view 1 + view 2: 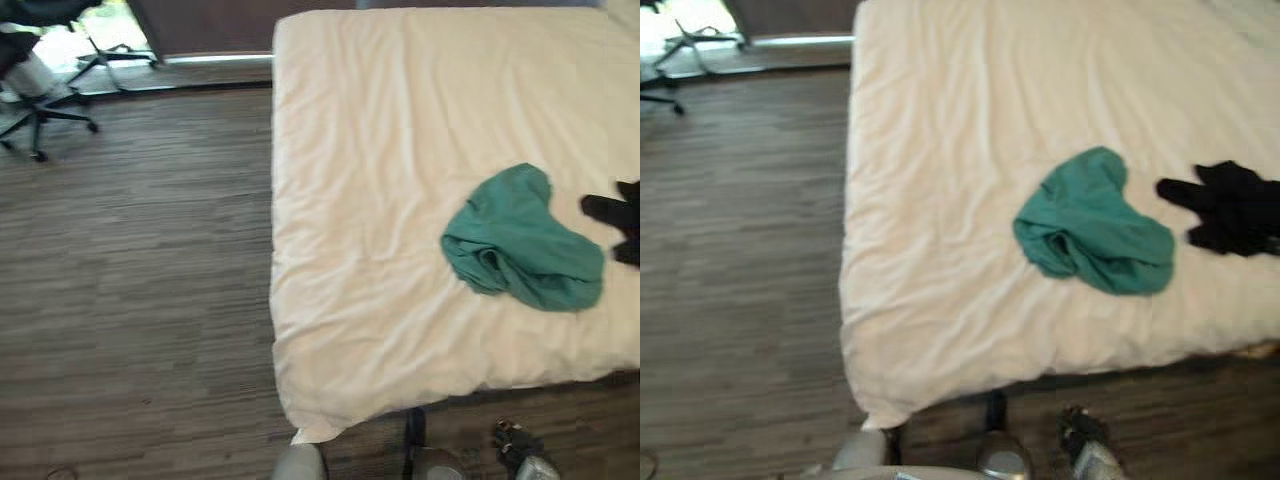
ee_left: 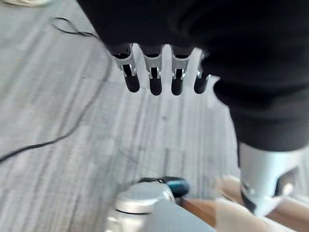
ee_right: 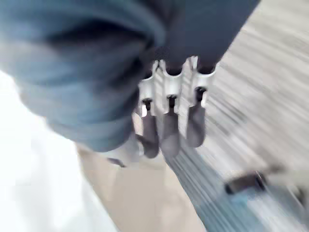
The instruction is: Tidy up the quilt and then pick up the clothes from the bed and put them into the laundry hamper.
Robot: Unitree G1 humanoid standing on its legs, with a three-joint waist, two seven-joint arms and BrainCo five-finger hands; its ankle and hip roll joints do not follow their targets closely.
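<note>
A dark wood-plank floor [image 1: 130, 280] runs along the left of the bed [image 1: 300, 432], with an office chair [image 1: 40, 70] at the far left corner by a bright doorway. A cream quilt [image 1: 400, 120] covers the bed and lies fairly flat, creased but with nothing bunched up, its near corner hanging toward the floor. On it, toward the near right, lies a crumpled green garment [image 1: 1095, 230], and just to its right, apart from it, a black garment [image 1: 1230, 205] that the picture's edge cuts off in the left eye view. Both hands hang low beside the robot and hold nothing: the left hand [image 2: 154, 72] shows its fingers straight and side by side over bare floor, and the right hand [image 3: 169, 121] has its fingers half curled and closing, near the bed's edge. Judging from how creased the quilt looks, the tidying seems not yet done and more smoothing is next. That calls for reaching over the near edge, probably with the right arm, and pressing the closed hand on the quilt, away from the green garment. No hamper can be seen, so where to carry the clothes is unclear. The right wrist view is smeared, so the thumb there is hard to make out.
</note>
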